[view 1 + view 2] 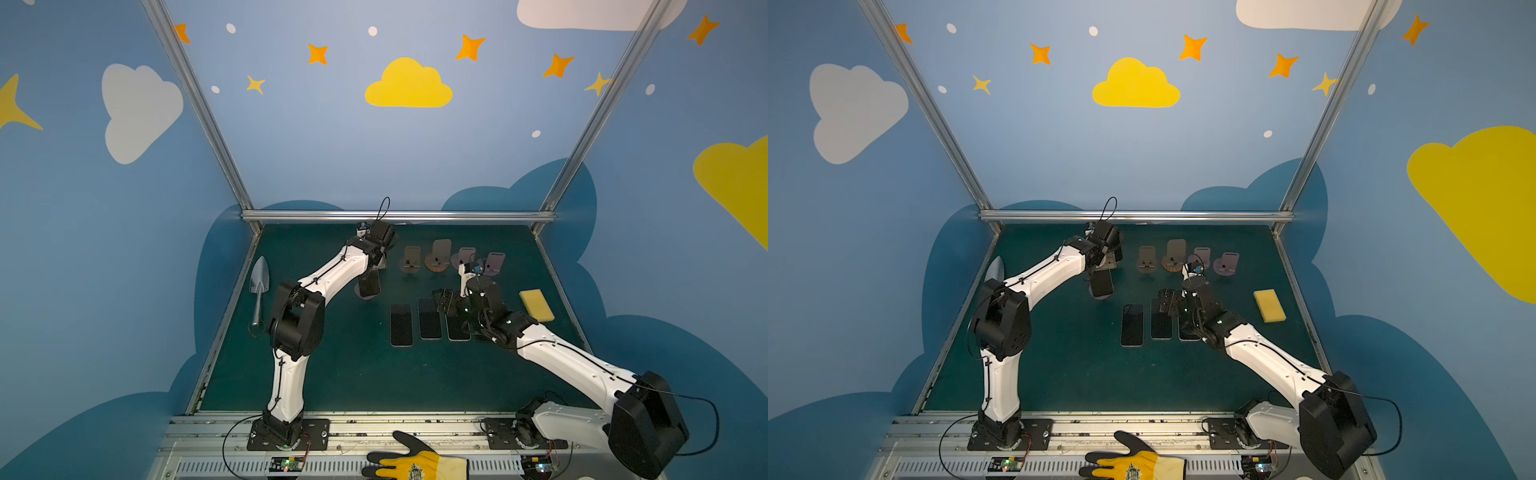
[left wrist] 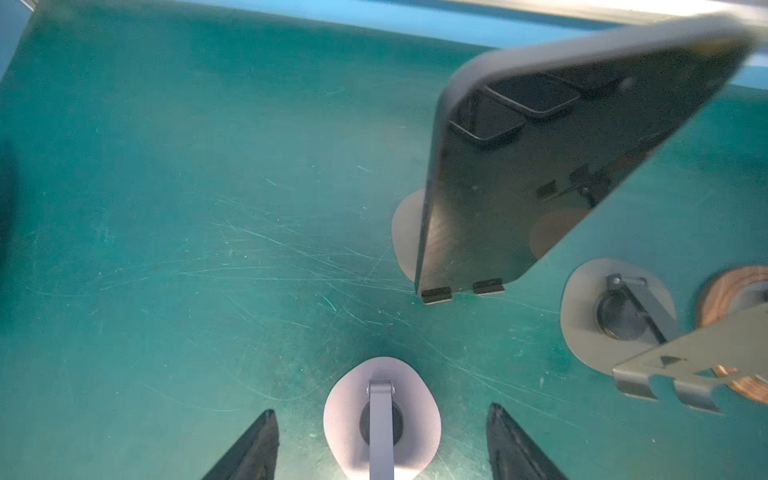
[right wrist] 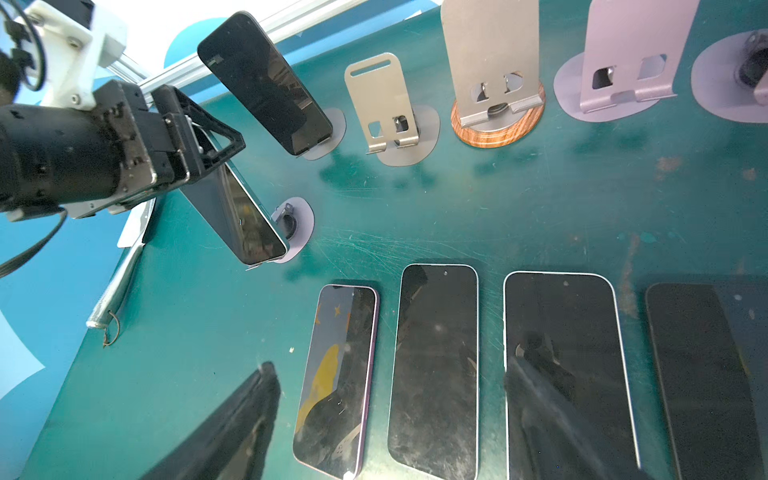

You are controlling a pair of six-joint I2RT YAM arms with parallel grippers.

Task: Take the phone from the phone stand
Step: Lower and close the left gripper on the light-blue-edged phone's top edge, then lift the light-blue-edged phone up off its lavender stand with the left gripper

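Observation:
A dark phone leans on a small phone stand whose grey round base rests on the green mat. My left gripper is shut on the phone's upper part, one finger on each long edge. Both top views show the phone under that gripper. The left wrist view shows the stand base and stem between the fingertips; the phone is below its edge. My right gripper hovers open over phones lying flat.
A second phone stands on a stand behind. Several empty stands line the back. Several phones lie flat mid-mat. A yellow sponge lies right, a metal trowel left, a glove in front.

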